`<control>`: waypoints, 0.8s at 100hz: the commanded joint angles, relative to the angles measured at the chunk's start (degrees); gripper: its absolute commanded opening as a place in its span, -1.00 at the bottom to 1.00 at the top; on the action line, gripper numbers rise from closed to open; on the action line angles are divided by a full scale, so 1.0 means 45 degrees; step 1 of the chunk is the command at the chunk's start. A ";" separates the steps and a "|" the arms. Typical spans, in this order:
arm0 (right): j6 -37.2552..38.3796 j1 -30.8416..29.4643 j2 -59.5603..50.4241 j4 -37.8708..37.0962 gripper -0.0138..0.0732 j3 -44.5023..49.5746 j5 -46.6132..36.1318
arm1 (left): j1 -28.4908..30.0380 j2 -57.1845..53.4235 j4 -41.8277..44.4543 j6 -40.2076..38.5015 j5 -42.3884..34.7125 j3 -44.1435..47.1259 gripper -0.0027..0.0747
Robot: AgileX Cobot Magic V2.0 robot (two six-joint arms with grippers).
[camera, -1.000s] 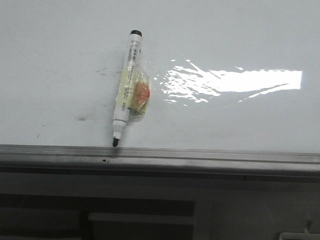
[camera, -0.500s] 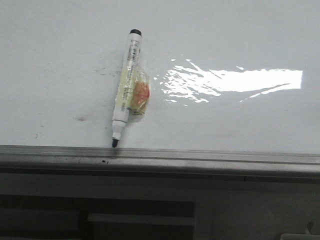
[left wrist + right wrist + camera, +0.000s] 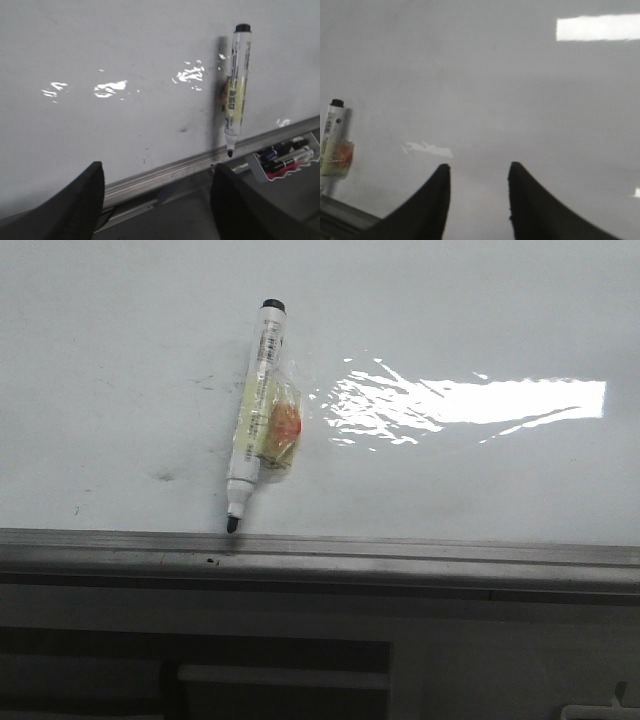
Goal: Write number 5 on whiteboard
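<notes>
Smudged whiteboard [image 3: 480, 310] (uncapped marker [image 3: 254, 410] aboard)

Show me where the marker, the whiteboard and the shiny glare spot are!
marker [image 3: 256, 410], front view, middle of its barrel.
whiteboard [image 3: 480, 490], front view, bare white surface near the frame.
glare [image 3: 500, 400], front view, centre of the bright patch.

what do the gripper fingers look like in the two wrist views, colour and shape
Only fingertips show. The left gripper has two broad, matte black fingers with rounded tops. The right gripper has two plain dark, almost black fingers tapering to curved, horn-like tips. No cables, markings or sleeves are visible, and the arms themselves are out of frame.
</notes>
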 commanded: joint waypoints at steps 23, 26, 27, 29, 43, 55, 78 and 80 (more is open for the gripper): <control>-0.0159 0.0930 0.1154 -0.0171 0.33 -0.0685 -0.0740 | -0.3585 0.2662 -0.2252 0.1343 -0.2573 -0.0455 0.10; -0.0159 0.0930 0.1154 -0.0171 0.33 -0.0685 -0.0740 | -0.4129 0.2839 -0.2252 0.1343 -0.3193 -0.0455 0.10; -0.0159 0.0930 0.1154 -0.0171 0.33 -0.0685 -0.0760 | -0.4402 0.2927 -0.2252 0.1343 -0.3330 -0.0455 0.10; -0.0159 0.0930 0.1154 -0.0171 0.33 -0.0685 -0.0784 | -0.4820 0.3011 -0.2252 0.1343 -0.3766 -0.0455 0.10; -0.0159 0.0930 0.1154 -0.0171 0.33 -0.0685 -0.0818 | -0.7470 0.3945 -0.2393 0.1194 -0.7245 -0.0455 0.10; -0.0159 0.0930 0.1154 -0.0171 0.33 -0.0685 -0.0818 | -0.8993 0.4910 -0.3163 0.1194 -0.9787 -0.0484 0.10; -0.0159 0.0930 0.1154 -0.0171 0.33 -0.0685 -0.0770 | -0.9562 0.6642 -0.3217 0.1194 -1.0223 -0.1296 0.10; -0.0159 0.0930 0.1154 -0.0171 0.33 -0.0685 -0.0770 | -0.9562 0.6767 -0.3217 0.1194 -1.0275 -0.1348 0.10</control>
